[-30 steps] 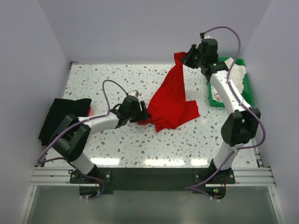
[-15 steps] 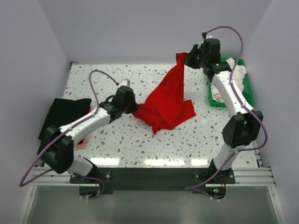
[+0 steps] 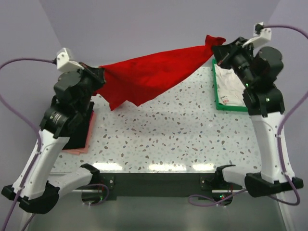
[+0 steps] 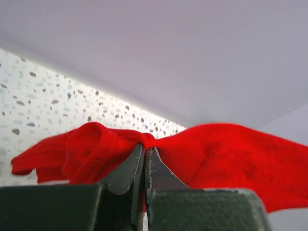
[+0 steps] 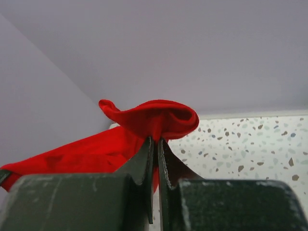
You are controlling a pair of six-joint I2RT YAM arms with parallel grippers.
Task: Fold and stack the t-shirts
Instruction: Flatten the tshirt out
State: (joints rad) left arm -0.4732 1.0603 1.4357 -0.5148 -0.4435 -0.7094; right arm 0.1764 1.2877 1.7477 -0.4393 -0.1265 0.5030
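A bright red t-shirt (image 3: 154, 72) hangs stretched in the air above the table, held at both ends. My left gripper (image 3: 102, 76) is shut on its left end, high over the table's left side; the left wrist view shows red cloth (image 4: 216, 154) bunched at the closed fingertips (image 4: 144, 147). My right gripper (image 3: 217, 48) is shut on the other end, up at the back right, with a red fold (image 5: 154, 118) curling over its tips (image 5: 155, 139). A black t-shirt (image 3: 79, 132) lies on the left edge, on something pink (image 3: 77, 150). White t-shirts (image 3: 231, 89) fill the tray.
The green tray (image 3: 217, 103) stands at the table's back right, under the right arm. The speckled table top (image 3: 163, 139) stretches between the arms. Purple walls close in the back and both sides.
Both arms have risen and spread apart, lifting the red t-shirt off the table and pulling it out between them. The left gripper closed on the cloth near the table before rising.
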